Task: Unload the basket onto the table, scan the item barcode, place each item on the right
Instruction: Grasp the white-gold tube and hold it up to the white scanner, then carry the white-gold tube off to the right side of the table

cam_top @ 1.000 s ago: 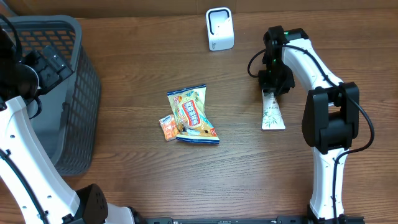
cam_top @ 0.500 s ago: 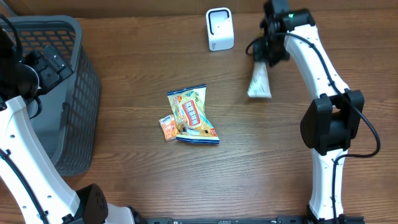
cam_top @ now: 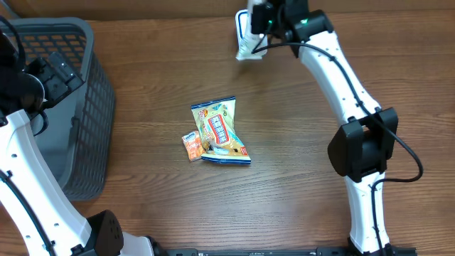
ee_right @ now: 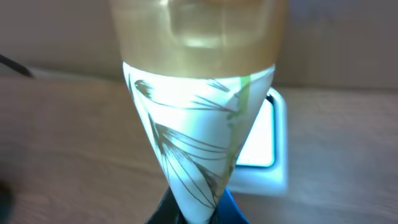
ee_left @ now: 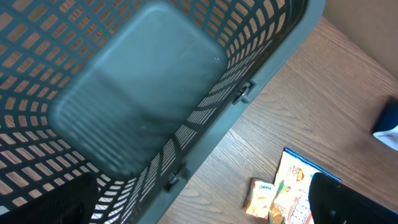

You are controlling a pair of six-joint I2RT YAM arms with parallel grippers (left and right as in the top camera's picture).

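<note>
You have a table [cam_top: 142, 206] of brown wood grain, smooth and matt. The basket [ee_left: 143, 93] is grey moulded plastic with a dull finish. The snack bag [cam_top: 219, 129] is glossy, crinkled printed film. The tube [ee_right: 199, 155] looks like smooth white plastic with a translucent amber cap [ee_right: 199, 37], and the scanner [ee_right: 258, 146] is shiny white plastic.

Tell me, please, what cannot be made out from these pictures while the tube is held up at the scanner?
- Barcode: none shows on the tube, only leaf print, right wrist view; overhead, most of it shows, but blurred.
- Scanner: mostly behind the tube, right wrist view.
- Snack packets: cut off by the bottom edge, left wrist view; print too small overhead.
</note>
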